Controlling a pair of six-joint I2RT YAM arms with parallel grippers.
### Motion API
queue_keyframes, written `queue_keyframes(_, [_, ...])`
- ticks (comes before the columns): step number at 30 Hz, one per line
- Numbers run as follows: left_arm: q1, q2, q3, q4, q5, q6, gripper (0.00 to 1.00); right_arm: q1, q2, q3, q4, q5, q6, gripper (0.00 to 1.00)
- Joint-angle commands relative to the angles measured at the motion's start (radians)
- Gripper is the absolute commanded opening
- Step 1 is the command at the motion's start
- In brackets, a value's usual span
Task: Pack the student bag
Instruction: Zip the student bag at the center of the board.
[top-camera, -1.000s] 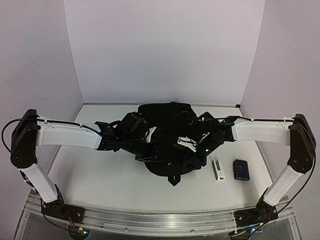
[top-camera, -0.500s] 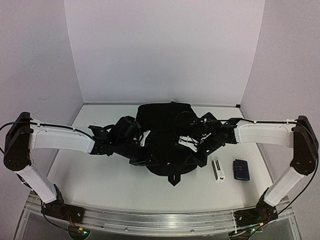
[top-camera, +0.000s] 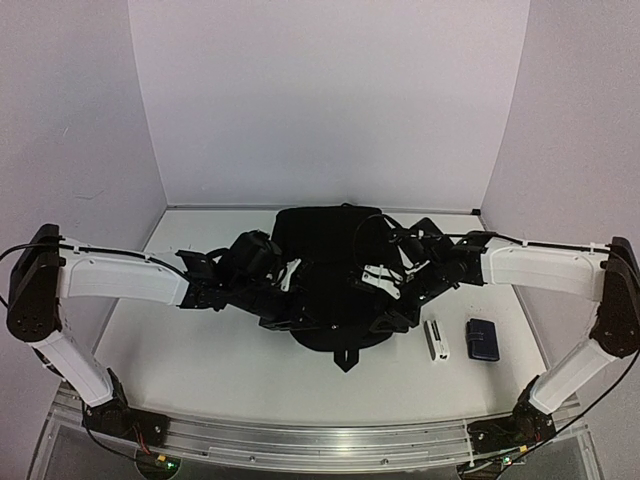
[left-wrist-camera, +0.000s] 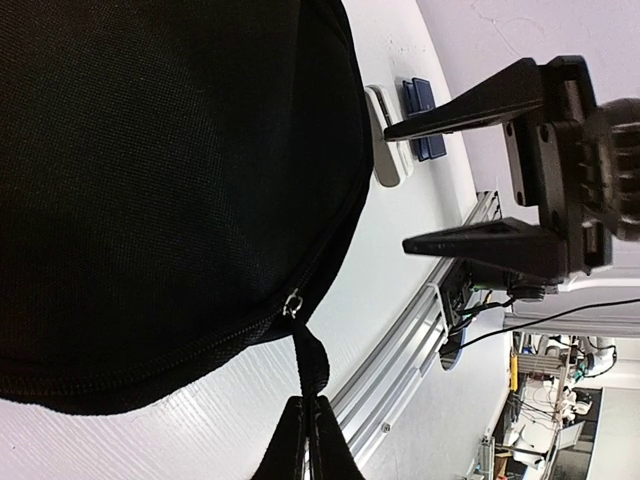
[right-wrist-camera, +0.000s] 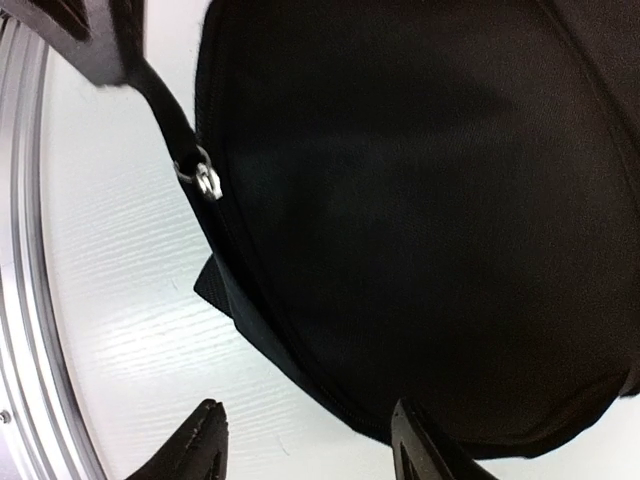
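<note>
A large black soft fabric backpack (top-camera: 320, 235) lies flat in the middle of the white table (top-camera: 200, 360), between the two arms, with its rounded edge towards the near rail. The left gripper (left-wrist-camera: 305, 435) reaches in from the left at that near edge. Its fingers are pressed together on a short black fabric pull strap (left-wrist-camera: 310, 360), which hangs from the small metal zip slider (left-wrist-camera: 292, 301) on the bag's zip line. The right gripper (right-wrist-camera: 305, 412) reaches in from the right over the bag's near right edge. Its fingers are spread wide and hold nothing; the left wrist view also shows both of them apart and bare. To the right of the backpack, a small white oblong object (top-camera: 437, 340) lies on the table. A small dark-blue rectangular case (top-camera: 483, 339) lies just beside it, further right.
</note>
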Motion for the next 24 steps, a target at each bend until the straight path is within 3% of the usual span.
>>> queue_keyframes(1, [0.004, 0.026, 0.071, 0.034, 0.027, 0.011, 0.0, 0.05, 0.042, 0.082, 0.014, -0.002, 0.018, 0.59])
queue_keyframes(10, [0.006, -0.014, 0.059, 0.025, -0.011, 0.009, 0.0, 0.088, 0.154, 0.092, 0.063, -0.021, 0.009, 0.55])
queue_keyframes(12, [0.006, -0.011, 0.051, 0.028, -0.011, 0.002, 0.0, 0.089, 0.167, 0.09, 0.067, -0.014, 0.007, 0.43])
queue_keyframes(14, [0.007, -0.016, 0.037, 0.029, -0.02, -0.01, 0.0, 0.089, 0.164, 0.083, 0.067, -0.008, 0.007, 0.18])
queue_keyframes(16, [0.011, -0.032, 0.016, 0.021, -0.042, -0.028, 0.02, 0.089, 0.148, 0.072, 0.065, -0.007, 0.011, 0.01])
queue_keyframes(24, [0.054, -0.258, -0.134, -0.039, -0.249, -0.139, 0.51, 0.089, 0.098, 0.046, 0.065, 0.014, 0.036, 0.0])
